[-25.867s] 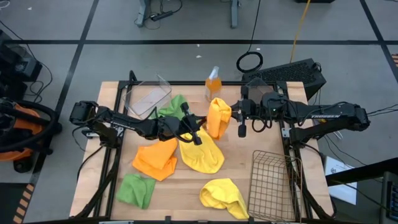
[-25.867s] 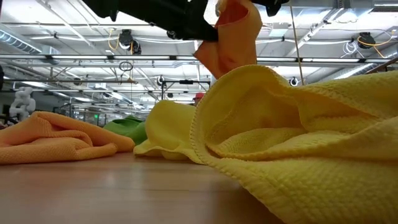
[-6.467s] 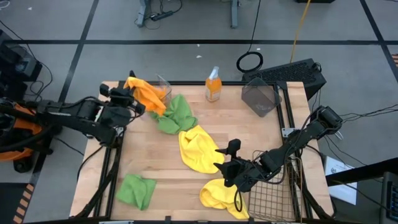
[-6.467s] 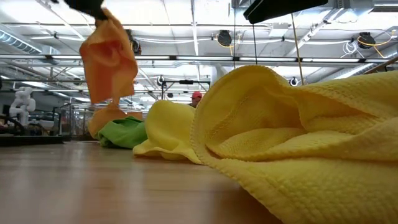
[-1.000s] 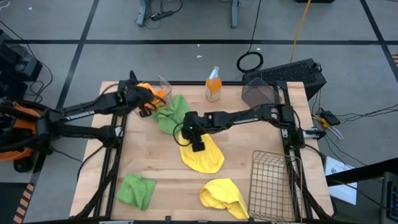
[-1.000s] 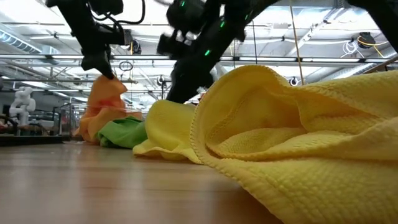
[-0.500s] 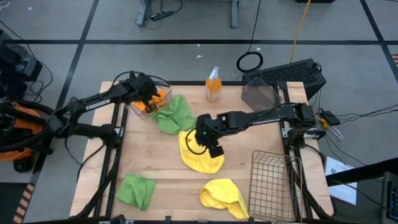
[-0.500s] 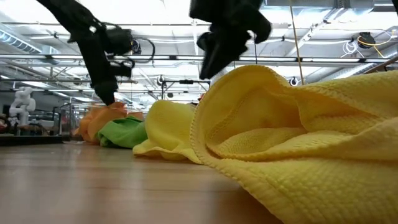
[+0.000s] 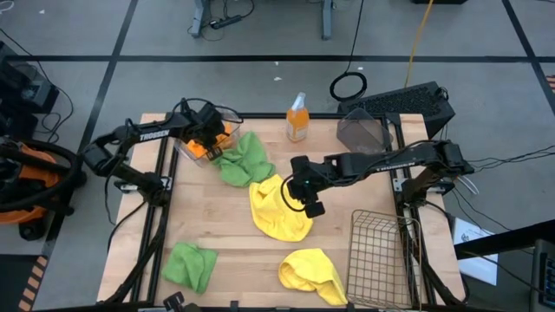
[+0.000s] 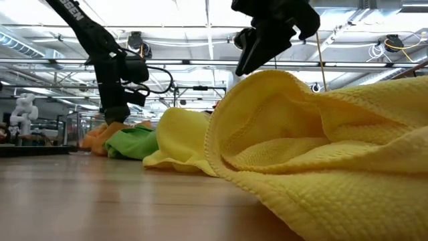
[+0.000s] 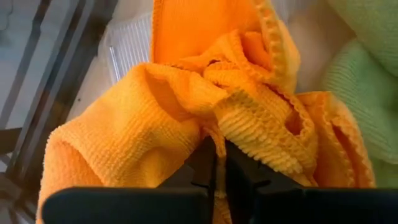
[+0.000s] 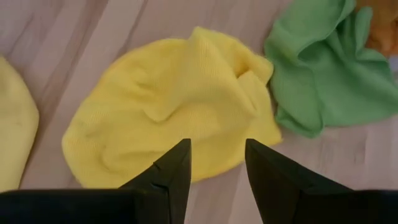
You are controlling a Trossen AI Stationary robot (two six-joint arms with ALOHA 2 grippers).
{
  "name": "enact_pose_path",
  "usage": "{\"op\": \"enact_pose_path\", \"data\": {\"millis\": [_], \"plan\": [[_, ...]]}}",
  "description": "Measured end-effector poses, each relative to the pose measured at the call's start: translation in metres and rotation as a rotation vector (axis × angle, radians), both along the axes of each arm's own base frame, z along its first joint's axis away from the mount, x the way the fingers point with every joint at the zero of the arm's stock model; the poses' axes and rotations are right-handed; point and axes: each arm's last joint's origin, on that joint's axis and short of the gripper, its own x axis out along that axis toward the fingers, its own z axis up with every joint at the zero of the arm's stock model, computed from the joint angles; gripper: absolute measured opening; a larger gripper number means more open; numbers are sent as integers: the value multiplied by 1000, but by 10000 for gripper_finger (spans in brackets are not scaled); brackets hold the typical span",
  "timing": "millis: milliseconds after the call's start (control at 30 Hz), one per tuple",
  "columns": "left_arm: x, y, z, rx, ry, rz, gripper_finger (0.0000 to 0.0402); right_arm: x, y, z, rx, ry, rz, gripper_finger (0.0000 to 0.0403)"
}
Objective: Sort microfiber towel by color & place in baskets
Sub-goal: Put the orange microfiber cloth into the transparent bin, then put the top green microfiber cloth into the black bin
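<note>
The left gripper (image 9: 211, 139) hides part of the orange towels (image 9: 218, 139) in the clear basket (image 9: 227, 114) (their count cannot be told). In the low view a near yellow towel (image 10: 314, 154) runs off the frame and hides the table behind it.

Change over the sequence. Both orange towels (image 9: 213, 139), earlier lying on the desk (image 9: 347, 186) or carried aloft, now sit in the clear basket (image 9: 201, 123), where the left hand (image 9: 206, 139) has come down, pinched on orange cloth. The right hand (image 9: 310, 201), fingers parted, has travelled from near the spray bottle to above the central yellow towel (image 9: 276, 208).
</note>
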Motion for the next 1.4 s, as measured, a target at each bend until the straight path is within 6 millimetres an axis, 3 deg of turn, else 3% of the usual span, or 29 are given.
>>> {"op": "enact_pose_path", "data": {"millis": [200, 500, 667, 833, 1000, 1400], "plan": [[-2, 0, 20, 36, -26, 59, 73, -2, 0, 0, -1, -6, 2, 143], [-15, -12, 60, 94, -37, 127, 214, -1, -1, 0, -4, -8, 3, 143], [-23, -34, 94, 146, -110, 115, 269, -5, -1, -17, 5, 19, -9, 143], [-32, -64, 125, 152, -247, 61, 281, -11, -1, -43, 24, 22, -34, 143], [-34, -93, 139, 61, -417, -19, 281, -12, -1, -57, 58, -17, -73, 143], [1, -161, 121, -132, -467, -222, 281, -6, 2, -55, 140, -114, -150, 143]]}}
